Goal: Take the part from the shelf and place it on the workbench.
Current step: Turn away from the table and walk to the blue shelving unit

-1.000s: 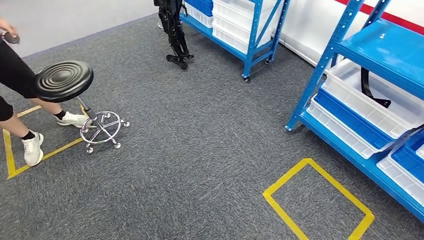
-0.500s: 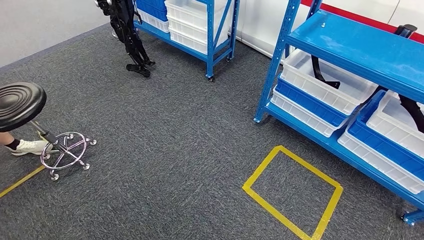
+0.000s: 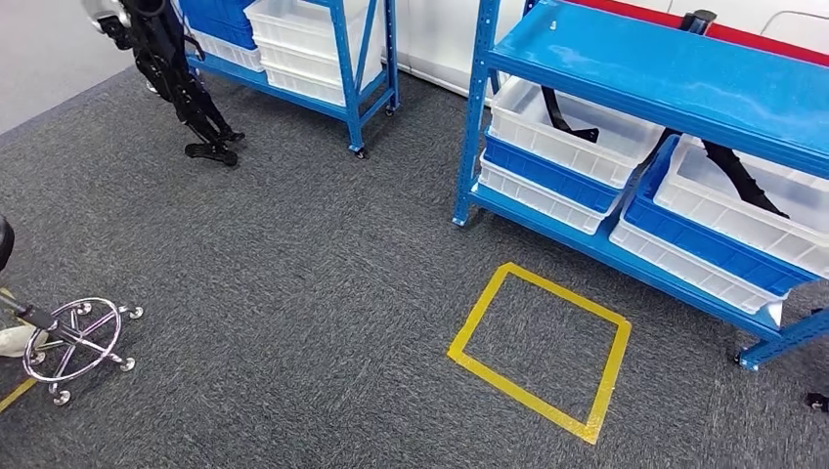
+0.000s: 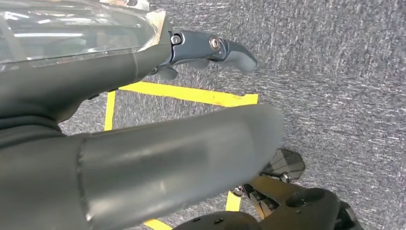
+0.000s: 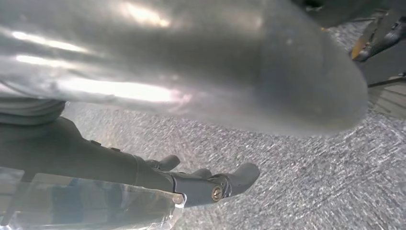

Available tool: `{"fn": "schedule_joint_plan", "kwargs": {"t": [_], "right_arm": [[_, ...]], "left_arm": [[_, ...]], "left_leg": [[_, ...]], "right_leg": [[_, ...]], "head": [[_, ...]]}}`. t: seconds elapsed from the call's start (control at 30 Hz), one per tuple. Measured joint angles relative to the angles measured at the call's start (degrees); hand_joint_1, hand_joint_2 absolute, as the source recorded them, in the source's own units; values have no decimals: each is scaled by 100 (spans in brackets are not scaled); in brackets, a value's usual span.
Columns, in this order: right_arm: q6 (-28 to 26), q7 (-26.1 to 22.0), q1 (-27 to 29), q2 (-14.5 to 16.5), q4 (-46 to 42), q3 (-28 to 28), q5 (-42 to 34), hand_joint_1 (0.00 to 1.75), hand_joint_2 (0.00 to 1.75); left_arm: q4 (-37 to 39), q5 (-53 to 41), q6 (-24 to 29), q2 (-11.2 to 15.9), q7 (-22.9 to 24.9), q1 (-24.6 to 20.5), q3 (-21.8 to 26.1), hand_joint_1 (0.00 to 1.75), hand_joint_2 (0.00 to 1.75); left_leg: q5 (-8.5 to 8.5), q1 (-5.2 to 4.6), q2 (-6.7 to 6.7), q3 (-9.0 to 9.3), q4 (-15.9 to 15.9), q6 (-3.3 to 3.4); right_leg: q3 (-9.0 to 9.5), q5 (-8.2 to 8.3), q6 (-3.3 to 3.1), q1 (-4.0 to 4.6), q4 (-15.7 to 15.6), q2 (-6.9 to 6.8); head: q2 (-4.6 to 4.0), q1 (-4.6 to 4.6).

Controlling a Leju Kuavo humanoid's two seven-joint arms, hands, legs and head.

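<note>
Head view: blue steel shelf [image 3: 645, 73] on the right, w/ white bins on blue trays on its lower level. The parts are black, thin, curved/angular pieces. One part [image 3: 562, 112] stands tilted in the white bin [image 3: 572, 137] at the left end of the shelf, its foot resting on the bin floor near the front wall. A second black part [image 3: 738, 176] lies slanted in the next white bin [image 3: 743, 210] to the right, long and tapering (shape partly hidden under the shelf board, so detail is hard to tell). A small dark piece [image 3: 697, 20] pokes up behind the top board at the far side. On the grey carpet [image 3: 323, 274] near the shelf, a yellow tape square [image 3: 541, 349] lies just in front of the lower level. Far left: a second blue shelf [image 3: 293, 49] w/ white bins, and a black legged robot frame [image 3: 176, 83] beside it. Near left: chrome base of a stool [image 3: 73, 337]. Left hand [image 4: 210, 50] hangs over carpet and yellow tape, fingers extended, slightly apart, nothing in it. Right hand [image 5: 210, 184] also hangs over carpet, fingers stretched out, holding nothing.
</note>
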Motion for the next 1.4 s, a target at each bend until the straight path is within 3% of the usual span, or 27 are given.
{"fn": "schedule_joint_plan", "kwargs": {"t": [0.03, 0.1, 0.17, 0.23, 0.27, 0.3, 0.37, 0.43, 0.47, 0.53, 0.57, 0.63, 0.7, 0.77, 0.8, 0.83, 0.9, 0.97, 1.0, 1.03, 1.07, 1.13, 1.2, 1.27, 1.3, 1.33, 1.4], "right_arm": [[-2, -1, 0, -2, 0, 0, 0, 0, 0], [-5, -2, -6, 2, 0, 0, 0, 0, 0], [-5, -2, -22, 5, 0, 0, 0, 0, 0], [-6, -2, -25, 0, 0, 0, 0, 0, 0], [-6, -2, -20, -2, 0, 0, 1, 0, 0], [-5, -2, -12, -3, 0, 0, 1, 0, 0], [-5, -2, -5, -2, 0, 0, 1, 0, 0], [-6, -2, -16, 0, 0, 0, 1, 0, 0], [-7, -2, -17, -1, 0, 0, 1, 0, 0], [-9, -2, 2, -7, 1, 0, 1, 0, 0], [-11, -2, 17, -10, 2, 0, 0, 0, 0], [-18, -3, 21, -10, 4, 0, 0, 0, 0], [-22, -6, 4, -9, 4, 0, 0, 0, 0], [-24, -6, 4, -10, 4, 0, 0, 0, 0], [-24, -6, 10, -10, 5, 0, 1, 0, 0], [-24, -6, 16, -13, 5, 0, 1, 0, 0], [-24, -9, 15, -20, 5, 0, 1, 0, 0], [-24, -13, -2, -25, 4, 0, -3, 0, 0], [-24, -14, -6, -25, 4, 0, -8, 0, 0], [-24, -15, -2, -26, 4, -1, -13, 0, 0], [-24, -15, 6, -25, 4, -1, -17, 0, 0], [-38, -37, 9, -22, 4, -1, -13, 0, 0], [-89, -89, 3, -23, 4, 2, 37, 0, 0], [-131, -121, 8, -25, 4, 7, 99, 0, 0], [-135, -123, 11, -23, 4, 9, 115, 0, 0], [-135, -122, 12, -21, 4, 10, 126, 0, 0], [-139, -122, 7, -12, 4, 13, 141, 0, 0]], "left_arm": [[-1, 3, 0, -1, 1, -8, 0, 0, 0], [-2, 9, 3, -4, -1, -23, 0, 0, 0], [-2, 12, 9, -8, -1, -14, -1, 0, 0], [-1, 16, 13, -8, 3, 13, -1, 0, 0], [0, 18, 13, -8, 5, 23, -1, 0, 0], [0, 21, 13, -8, 7, 27, -1, 0, 0], [1, 25, 14, -6, 7, 27, -1, 0, 0], [5, 28, 16, -4, 7, 25, 0, 0, 0], [7, 29, 20, -4, 7, 24, 0, 0, 0], [8, 32, 33, -10, 7, 15, -1, 0, 0], [8, 33, 40, -13, 7, 9, 0, 0, 0], [8, 37, 62, -14, 7, 4, 1, 0, 0], [10, 41, 81, -10, 7, 15, 2, 0, 0], [13, 43, 92, -10, 7, 21, 2, 0, 0], [15, 43, 96, -13, 7, 19, 2, 0, 0], [15, 43, 101, -15, 7, 15, 2, 0, 0], [15, 41, 110, -20, 7, 10, 2, 0, 0], [15, 32, 116, -16, 7, 5, 1, 0, 0], [15, 25, 117, -13, 8, -3, 0, 0, 0], [15, 17, 119, -13, 8, -18, -1, 0, 0], [14, 10, 120, -14, 8, -36, -1, 0, 0], [11, 3, 130, -16, 6, -63, 0, 0, 0], [13, 15, 138, -14, 3, -60, 1, 0, 0], [18, 41, 142, -10, 2, -38, 2, 0, 0], [21, 52, 143, -10, 1, -27, 2, 0, 0], [22, 60, 146, -10, -4, -21, 1, 0, 0], [22, 86, 163, -8, -19, -20, 3, 0, 0]], "left_leg": [[-25, 18, 17, 33, -6, -39], [-171, 51, -172, 9, 148, -96], [-516, 63, -482, -267, 733, -113], [-795, 63, -603, -650, 1439, -107], [-775, 63, -623, -756, 1581, -103], [-648, 64, -636, -765, 1523, -95], [-195, 83, -753, -516, 874, -75], [69, 100, -962, -269, 269, -55], [98, 94, -1021, -223, 144, -38], [115, 68, -933, -216, 107, 26], [136, 65, -869, -196, 85, 66], [179, 73, -723, -166, 37, 146], [185, 56, -569, -161, 30, 190], [179, 46, -412, -170, 31, 202], [173, 48, -339, -171, 32, 197], [165, 54, -275, -165, 32, 186], [132, 46, -157, -136, 37, 137], [88, 14, -50, -90, 40, 68], [73, 0, 7, -61, 31, 34], [61, 6, 63, -28, 14, 2], [40, 21, 65, -7, 15, -32], [-134, 52, -171, -76, 227, -89], [-487, 65, -507, -396, 891, -107], [-697, 64, -615, -748, 1523, -111], [-651, 64, -626, -825, 1604, -107], [-476, 64, -629, -782, 1432, -96], [-51, 62, -651, -506, 721, -58]], "right_leg": [[3, 1, -53, -28, -4, 85], [19, 11, -147, -77, -27, 220], [29, 18, -225, -85, -36, 349], [24, 17, -258, -58, -33, 497], [28, 15, -260, -48, -30, 583], [38, 15, -259, -42, -26, 662], [60, 14, -252, -44, -21, 820], [51, 16, -215, -16, -5, 954], [31, 25, -182, -5, -8, 1012], [-19, 58, -97, -1, -37, 1121], [-50, 54, -68, 0, -19, 1079], [-206, -100, -57, 16, 271, 809], [-525, -402, -94, 13, 923, 544], [-770, -567, -80, -4, 1442, 488], [-753, -535, -41, -14, 1433, 467], [-622, -432, 9, -24, 1203, 430], [-209, -181, 74, -28, 457, 205], [31, -52, 22, -1, 37, 19], [42, -37, -28, 18, -4, 9], [49, -29, -73, 21, -10, 84], [52, -21, -111, -8, -20, 152], [77, -1, -197, -67, -45, 265], [73, 6, -263, -75, -50, 353], [70, 5, -294, -51, -48, 446], [74, 5, -299, -42, -45, 489], [82, 5, -302, -38, -44, 525], [95, 0, -292, -25, -35, 582]], "head": [[1, -10], [0, -33], [0, -57], [1, -63], [1, -64], [1, -64], [1, -66], [1, -62], [1, -61], [1, -60], [1, -61], [0, -30], [1, -1], [1, 2], [1, 4], [0, 5], [-1, 9], [0, 0], [0, -5], [0, -11], [1, -18], [1, -43], [1, -74], [1, -79], [0, -79], [1, -79], [0, -80]]}}
